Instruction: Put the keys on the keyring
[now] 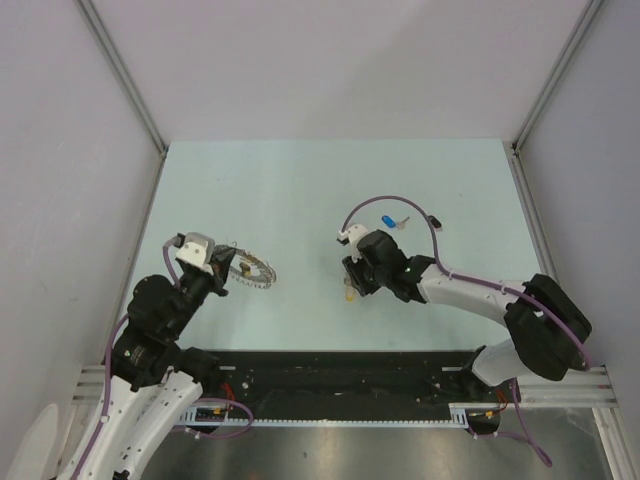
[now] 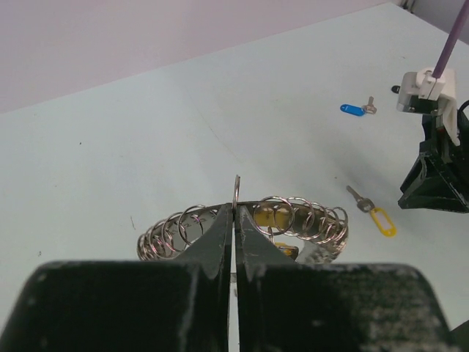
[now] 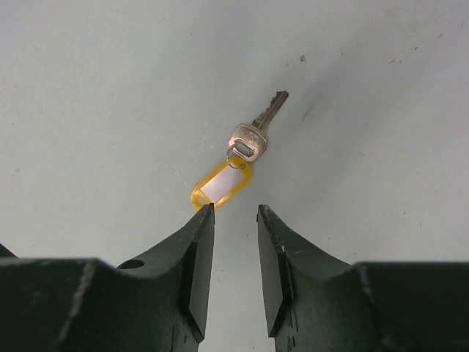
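Keyring (image 2: 308, 220) above the bench (image 2: 110, 147) is gripped at one wire loop by the closed left fingers (image 2: 216, 246). Right of the keyring, the yellow key (image 3: 223, 183) lies flat just before the open, empty right fingers (image 3: 199, 253).

Keyring (image 2: 293, 213): silvery coil of wire loops w/ scalloped rim, held above table (image 1: 300, 190), one loop upright, pinched betw. left fingers (image 2: 217, 246). Yellow key (image 3: 222, 183): flat, silver blade pointing 1 o'clock in right wrist view, yellow tag w/ white label at 7. In top view it lies well apart, at 3 o'clock of ring. Blue key (image 1: 389, 220): flat, 1 o'clock of yellow. Black key (image 1: 435, 222): dark speck, 3 o'clock of blue.
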